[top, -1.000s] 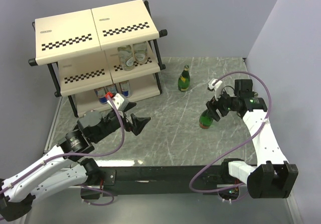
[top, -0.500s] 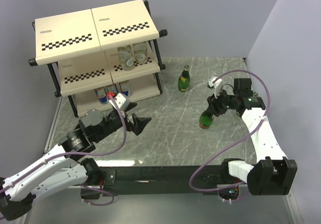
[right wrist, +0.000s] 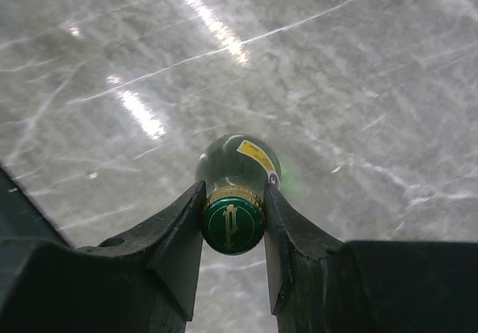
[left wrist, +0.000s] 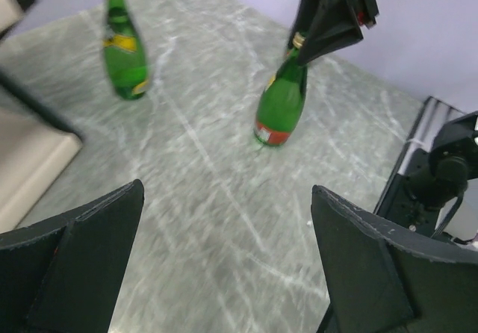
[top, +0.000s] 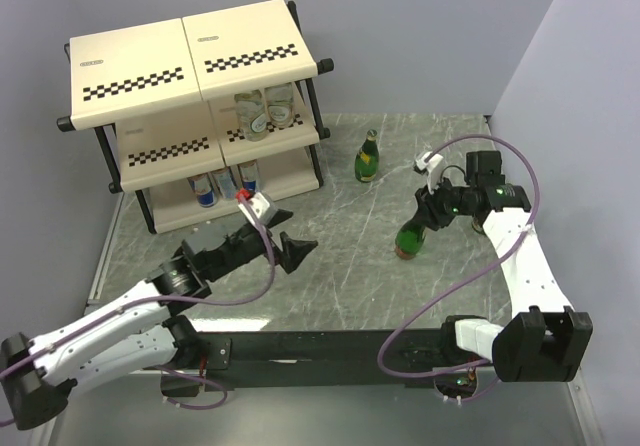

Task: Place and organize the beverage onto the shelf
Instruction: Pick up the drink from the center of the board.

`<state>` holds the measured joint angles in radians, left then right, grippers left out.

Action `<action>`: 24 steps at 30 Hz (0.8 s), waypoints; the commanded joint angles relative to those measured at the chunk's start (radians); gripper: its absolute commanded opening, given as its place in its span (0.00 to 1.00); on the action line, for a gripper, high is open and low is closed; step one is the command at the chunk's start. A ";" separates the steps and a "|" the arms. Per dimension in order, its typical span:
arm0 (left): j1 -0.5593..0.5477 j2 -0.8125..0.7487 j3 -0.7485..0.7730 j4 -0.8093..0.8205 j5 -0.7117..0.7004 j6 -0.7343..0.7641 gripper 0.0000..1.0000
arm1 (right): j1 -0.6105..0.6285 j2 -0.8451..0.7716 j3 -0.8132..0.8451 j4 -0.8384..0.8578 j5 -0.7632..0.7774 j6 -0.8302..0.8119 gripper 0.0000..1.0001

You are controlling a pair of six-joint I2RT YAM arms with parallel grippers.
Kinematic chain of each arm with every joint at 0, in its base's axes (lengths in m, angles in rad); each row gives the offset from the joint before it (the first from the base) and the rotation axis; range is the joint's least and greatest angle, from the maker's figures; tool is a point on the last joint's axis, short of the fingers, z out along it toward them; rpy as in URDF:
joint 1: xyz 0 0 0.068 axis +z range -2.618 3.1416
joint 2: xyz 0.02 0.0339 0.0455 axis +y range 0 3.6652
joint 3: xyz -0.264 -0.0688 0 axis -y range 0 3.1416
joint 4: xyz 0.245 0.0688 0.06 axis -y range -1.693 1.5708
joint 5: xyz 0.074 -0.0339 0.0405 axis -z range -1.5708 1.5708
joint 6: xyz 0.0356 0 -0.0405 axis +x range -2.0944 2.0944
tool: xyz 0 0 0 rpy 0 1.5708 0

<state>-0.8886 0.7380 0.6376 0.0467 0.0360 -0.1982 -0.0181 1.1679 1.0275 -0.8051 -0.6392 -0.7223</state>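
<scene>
- Near green bottle (top: 407,238) stands slightly tilted on the worktop (top: 330,286), with the right claw (right wrist: 233,202) pinched on its cap.
- Far green bottle (top: 368,158) is also unshelved.
- Shelf (top: 190,56) holds clear bottles (top: 265,113) and cans (top: 228,181); judged over half done.
- Left claw (top: 284,246) gapes wide, empty.

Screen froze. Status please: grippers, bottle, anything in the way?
Right gripper shut on green bottle at cap. Left gripper open, empty. Second green bottle stands apart near shelf.

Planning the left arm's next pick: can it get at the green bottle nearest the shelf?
Probably yes: that bottle stands alone on the table, the left fingers are open, nothing lies between.
</scene>
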 commanded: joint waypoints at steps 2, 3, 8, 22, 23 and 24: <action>0.002 0.099 -0.068 0.381 0.133 -0.035 0.99 | 0.014 -0.024 0.176 -0.100 -0.074 0.067 0.00; 0.002 0.160 -0.067 0.413 0.146 -0.033 0.99 | 0.051 -0.027 0.186 -0.111 -0.074 0.087 0.00; -0.009 0.366 -0.016 0.641 0.238 0.028 0.99 | 0.127 -0.050 0.242 -0.123 -0.051 0.182 0.00; -0.078 0.874 0.063 1.197 0.269 0.143 0.99 | 0.294 -0.005 0.445 -0.141 -0.083 0.345 0.00; -0.081 0.888 0.074 1.205 0.263 0.151 0.99 | 0.294 -0.002 0.454 -0.143 -0.085 0.350 0.00; -0.085 0.911 0.086 1.207 0.265 0.154 1.00 | 0.302 -0.002 0.456 -0.140 -0.086 0.359 0.00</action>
<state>-0.9535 1.6245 0.6525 1.0832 0.2913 -0.0807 0.2699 1.1728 1.4063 -1.0080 -0.6670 -0.4225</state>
